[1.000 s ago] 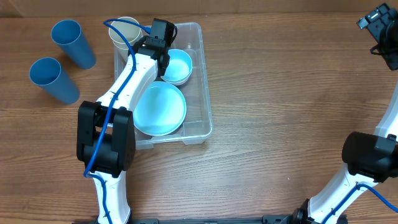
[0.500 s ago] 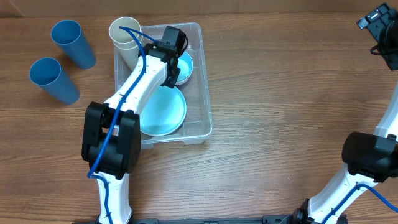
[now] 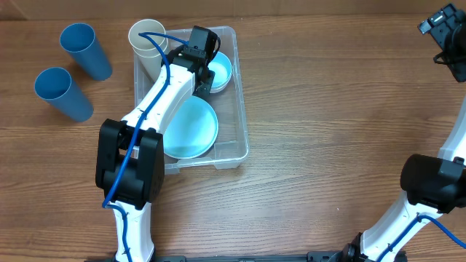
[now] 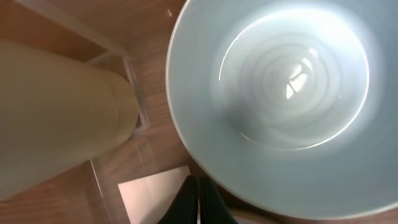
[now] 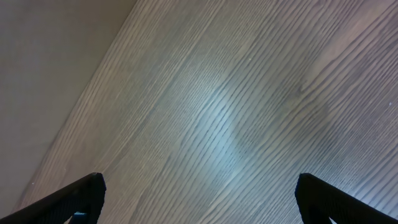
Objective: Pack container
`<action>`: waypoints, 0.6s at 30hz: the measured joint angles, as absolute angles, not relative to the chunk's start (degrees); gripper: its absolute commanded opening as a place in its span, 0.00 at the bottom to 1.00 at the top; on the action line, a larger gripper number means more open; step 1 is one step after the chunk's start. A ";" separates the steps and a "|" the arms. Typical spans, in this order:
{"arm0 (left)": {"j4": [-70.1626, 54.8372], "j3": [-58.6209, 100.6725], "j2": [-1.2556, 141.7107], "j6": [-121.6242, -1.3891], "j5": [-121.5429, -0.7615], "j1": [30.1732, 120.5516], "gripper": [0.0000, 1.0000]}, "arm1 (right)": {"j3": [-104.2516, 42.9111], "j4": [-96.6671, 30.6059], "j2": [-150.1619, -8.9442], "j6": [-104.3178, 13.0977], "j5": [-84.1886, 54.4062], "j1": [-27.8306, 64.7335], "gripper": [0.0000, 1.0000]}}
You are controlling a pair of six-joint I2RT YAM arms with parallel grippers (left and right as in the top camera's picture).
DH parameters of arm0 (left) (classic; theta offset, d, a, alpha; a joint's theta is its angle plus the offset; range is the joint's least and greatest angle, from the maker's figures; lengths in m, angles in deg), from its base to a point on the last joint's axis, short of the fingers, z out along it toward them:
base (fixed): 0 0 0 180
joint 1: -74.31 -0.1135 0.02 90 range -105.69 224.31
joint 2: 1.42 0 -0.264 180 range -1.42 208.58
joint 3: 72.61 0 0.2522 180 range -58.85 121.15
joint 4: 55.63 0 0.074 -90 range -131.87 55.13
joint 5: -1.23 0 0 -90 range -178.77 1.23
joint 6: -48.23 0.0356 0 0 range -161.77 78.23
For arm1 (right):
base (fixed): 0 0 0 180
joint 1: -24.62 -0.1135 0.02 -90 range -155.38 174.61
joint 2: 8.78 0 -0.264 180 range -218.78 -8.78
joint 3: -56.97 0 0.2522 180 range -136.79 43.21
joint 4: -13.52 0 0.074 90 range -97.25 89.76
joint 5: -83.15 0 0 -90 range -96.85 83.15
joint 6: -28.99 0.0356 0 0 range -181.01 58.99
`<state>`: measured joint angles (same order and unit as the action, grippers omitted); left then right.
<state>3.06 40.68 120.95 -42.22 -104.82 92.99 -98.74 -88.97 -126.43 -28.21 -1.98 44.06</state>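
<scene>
Inside the container (image 3: 237, 109), a clear plastic bin lying on the wooden table (image 3: 328, 131), the left gripper (image 3: 207, 78) hangs low with its two dark fingers (image 4: 200, 202) pressed together, clenched on nothing that can be seen; in the left wrist view their tips sit just beside the rim of the small light blue bowl (image 3: 223, 68), and whether they touch that rim I cannot tell. This bowl lies mouth up and empty in the container's far right corner. A larger light blue bowl (image 3: 193, 127) fills the end of the container nearer the robot, partly hidden under the left arm (image 3: 156, 102). A cream cup (image 3: 145, 40) stands in the container's far left corner, its mouth rising above the rim, near the small bowl with a strip of clear base between them. The container's white label (image 4: 152, 194) shows on its base, just beside the closed fingertips. One blue cup (image 3: 86, 49) and a second blue cup (image 3: 64, 93) stand outside the container, off its left side, apart from it and from each other. The right gripper (image 3: 444, 36) is well apart from the container, far off its right side, its jaws spread wide and released over bare wood, holding nothing
</scene>
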 measured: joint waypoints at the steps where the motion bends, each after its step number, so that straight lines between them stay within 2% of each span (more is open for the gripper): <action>1: 5.42 41.79 120.95 -42.33 -104.60 92.99 0.04 | -98.74 -88.95 -126.43 -28.21 -1.96 44.06 1.00; 8: 28.50 63.80 119.05 -43.38 -100.74 92.99 0.04 | -98.74 -89.00 -126.43 -28.21 -1.96 44.06 1.00; 11: 36.56 70.73 115.09 -45.02 -99.58 92.64 0.17 | -98.74 -88.97 -126.43 -28.17 -1.96 44.08 1.00; 13: 39.19 72.72 110.56 -45.72 -99.16 91.15 0.34 | -98.74 -88.97 -126.43 -28.21 -1.96 44.08 1.00; 15: 40.65 73.53 106.02 -45.96 -98.81 86.98 0.50 | -98.74 -88.97 -126.43 -28.21 -1.98 44.08 1.00; 17: 43.82 74.33 102.72 -45.12 -98.94 79.40 0.61 | -98.74 -89.00 -126.43 -28.19 -1.96 44.08 1.00; 18: 44.56 74.36 102.41 -44.71 -98.99 76.36 0.62 | -98.74 -88.97 -126.43 -28.21 -1.98 44.08 1.00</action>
